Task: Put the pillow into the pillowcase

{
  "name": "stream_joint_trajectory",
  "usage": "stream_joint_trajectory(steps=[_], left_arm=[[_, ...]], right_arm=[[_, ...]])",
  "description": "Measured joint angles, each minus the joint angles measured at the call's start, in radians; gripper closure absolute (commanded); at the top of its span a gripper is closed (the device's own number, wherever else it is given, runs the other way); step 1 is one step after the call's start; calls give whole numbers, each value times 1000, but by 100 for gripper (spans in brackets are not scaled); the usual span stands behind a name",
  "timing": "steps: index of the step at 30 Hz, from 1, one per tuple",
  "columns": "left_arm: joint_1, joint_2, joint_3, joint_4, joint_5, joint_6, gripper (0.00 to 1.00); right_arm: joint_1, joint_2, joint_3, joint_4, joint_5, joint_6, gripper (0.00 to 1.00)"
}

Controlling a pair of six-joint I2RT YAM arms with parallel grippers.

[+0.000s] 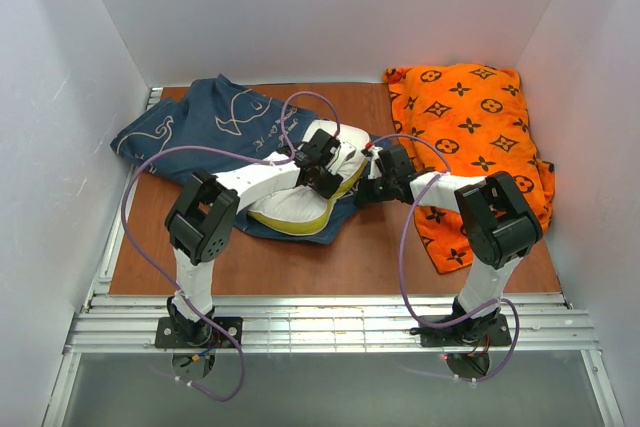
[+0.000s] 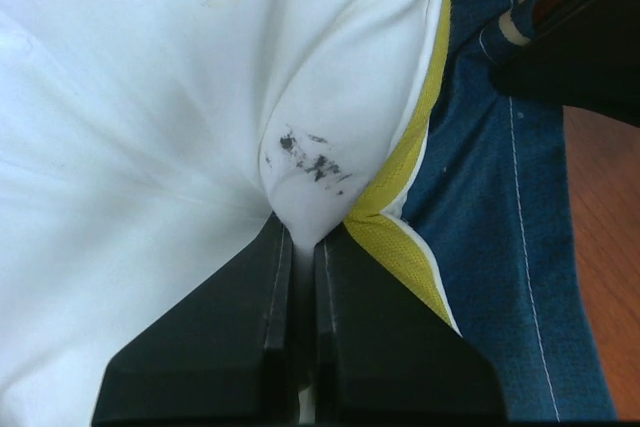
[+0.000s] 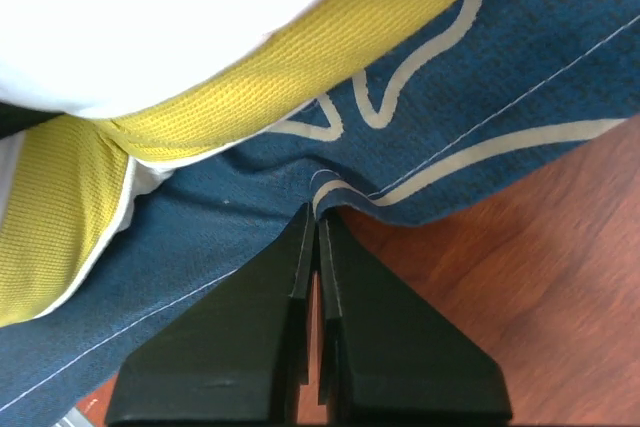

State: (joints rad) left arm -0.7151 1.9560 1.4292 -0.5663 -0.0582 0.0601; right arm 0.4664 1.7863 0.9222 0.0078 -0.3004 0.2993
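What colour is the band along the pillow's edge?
Yellow mesh band on the white pillow; clearest in the right wrist view.

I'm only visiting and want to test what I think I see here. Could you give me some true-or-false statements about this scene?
1. The left gripper is shut on the pillow's white fabric. True.
2. The right gripper is open and empty. False: it pinches the pillowcase's edge.
3. The pillow is fully inside the pillowcase. False: its white body and yellow band show in the open.
4. The orange cloth lies right of the pillow. True.
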Motion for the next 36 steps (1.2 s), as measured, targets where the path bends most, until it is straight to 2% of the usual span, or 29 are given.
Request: stream_joint_trajectory(steps=[7, 9, 10, 13, 14, 15, 16, 19, 24, 28, 31, 36], left_arm=[[43, -2, -2, 3, 101, -25, 100], [53, -2, -2, 3, 132, -25, 100], [60, -2, -2, 2, 154, -24, 100], [77, -2, -2, 2, 219, -24, 100], [80, -2, -3, 2, 237, -25, 100], [83, -2, -3, 2, 253, -26, 100], [87, -2, -3, 1, 267, -27, 100], [93, -2, -3, -2, 289, -31, 100], [95, -2, -3, -2, 296, -34, 100], [105, 2, -6, -37, 312, -54, 100], [113, 2, -7, -40, 318, -66, 100], [125, 3, -8, -47, 345, -66, 100]], right_arm=[[9, -2, 33, -68, 34, -83, 99], [3, -10, 43, -95, 13, -117, 86], [-1, -23, 43, -105, 2, -134, 75], [-17, -104, 43, -125, -60, -150, 53], [-21, -139, 43, -119, -80, -146, 52], [-24, -173, 43, -106, -100, -146, 52], [-24, -196, 44, -95, -117, -148, 59], [-12, -219, 68, -60, -153, -147, 67], [45, -64, 171, -103, -129, -181, 83], [66, 40, 209, -121, -100, -190, 85], [67, 53, 217, -122, -84, -200, 90], [68, 56, 190, -96, -70, -215, 90]])
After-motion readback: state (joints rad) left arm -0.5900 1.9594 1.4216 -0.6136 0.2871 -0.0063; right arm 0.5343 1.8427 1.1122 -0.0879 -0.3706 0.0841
